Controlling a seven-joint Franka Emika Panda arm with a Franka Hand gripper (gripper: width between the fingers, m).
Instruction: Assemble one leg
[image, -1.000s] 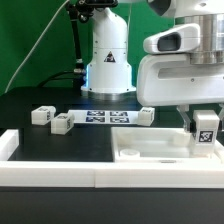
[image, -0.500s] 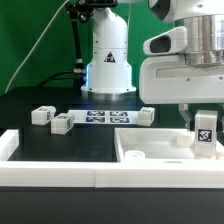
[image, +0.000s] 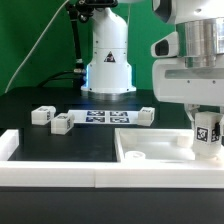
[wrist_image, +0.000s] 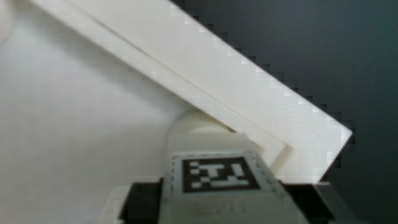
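the leg (image: 208, 133) stands upright in the tool (image: 208, 142), at the exterior view's right, with a black-and-white tag facing the camera. the tool is clamped on it, one dark finger (wrist_image: 148, 200) against each side, so the leg fills the gap between them. its lower end is down at the tabletop panel (image: 150, 152), close to the panel's corner on the exterior view's right; whether it touches the panel cannot be told.

in the wrist view the leg (wrist_image: 217, 168) shows a tagged face and a rounded end, and that end lies right at the raised edge of the tabletop panel (wrist_image: 89, 120), near where two edges meet. the dark table (wrist_image: 329, 50) lies beyond that edge.

farther back on the table (image: 30, 100), two loose legs sit just beside each other at the exterior view's left (image: 42, 115) (image: 61, 123). a third loose leg (image: 146, 116) sits at the end of the marker board (image: 105, 118) on the exterior view's right. a low white rail (image: 50, 172) runs along the front of the table, and the arm's white base (image: 108, 60) stands behind the marker board.
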